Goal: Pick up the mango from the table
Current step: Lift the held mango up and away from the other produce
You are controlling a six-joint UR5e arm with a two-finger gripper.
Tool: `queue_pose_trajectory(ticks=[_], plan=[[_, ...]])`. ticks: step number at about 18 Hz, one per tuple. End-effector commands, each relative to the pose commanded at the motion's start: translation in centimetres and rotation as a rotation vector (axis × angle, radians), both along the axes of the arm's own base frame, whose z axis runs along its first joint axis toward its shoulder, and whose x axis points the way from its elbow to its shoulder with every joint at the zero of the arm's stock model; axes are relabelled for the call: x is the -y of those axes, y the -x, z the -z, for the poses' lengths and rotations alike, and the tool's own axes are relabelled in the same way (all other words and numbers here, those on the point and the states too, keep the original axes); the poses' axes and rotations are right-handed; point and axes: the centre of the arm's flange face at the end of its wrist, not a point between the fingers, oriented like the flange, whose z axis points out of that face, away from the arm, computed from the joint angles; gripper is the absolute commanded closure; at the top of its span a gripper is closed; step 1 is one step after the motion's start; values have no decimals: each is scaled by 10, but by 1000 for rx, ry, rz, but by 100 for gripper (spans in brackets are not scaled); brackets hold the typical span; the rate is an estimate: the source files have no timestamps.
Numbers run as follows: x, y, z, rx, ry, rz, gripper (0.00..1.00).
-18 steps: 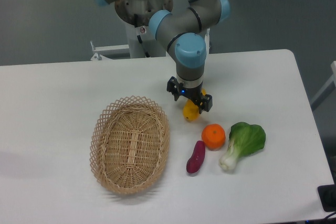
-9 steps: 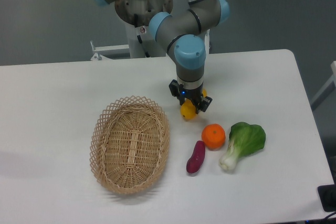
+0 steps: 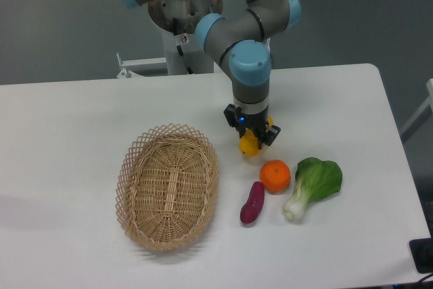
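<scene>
The black two-finger gripper (image 3: 253,134) is pinching the glossy yellow-orange mango (image 3: 249,144) just above the white tabletop (image 3: 81,126), near the round orange fruit (image 3: 275,175). I'd say the grasp is made and the lift has yet to begin; next comes a straight rise, keeping the grip firm. Since a second ago the fingers have closed in and the arm has shifted slightly right.

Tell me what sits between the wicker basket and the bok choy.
In the fixed camera view, the purple sweet potato and the orange lie between the basket and the bok choy; the sweet potato lies nearer the basket.
</scene>
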Motion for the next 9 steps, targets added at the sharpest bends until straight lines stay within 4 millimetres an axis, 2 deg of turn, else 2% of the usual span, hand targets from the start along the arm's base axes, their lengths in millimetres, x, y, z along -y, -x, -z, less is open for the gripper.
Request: queue_pose_trajectory(ticks=[4, 6, 9], plan=[[18, 40, -39, 25, 16, 14, 45], [23, 56, -56, 27, 19, -6, 52], [37, 78, -70, 31, 19, -41, 52]])
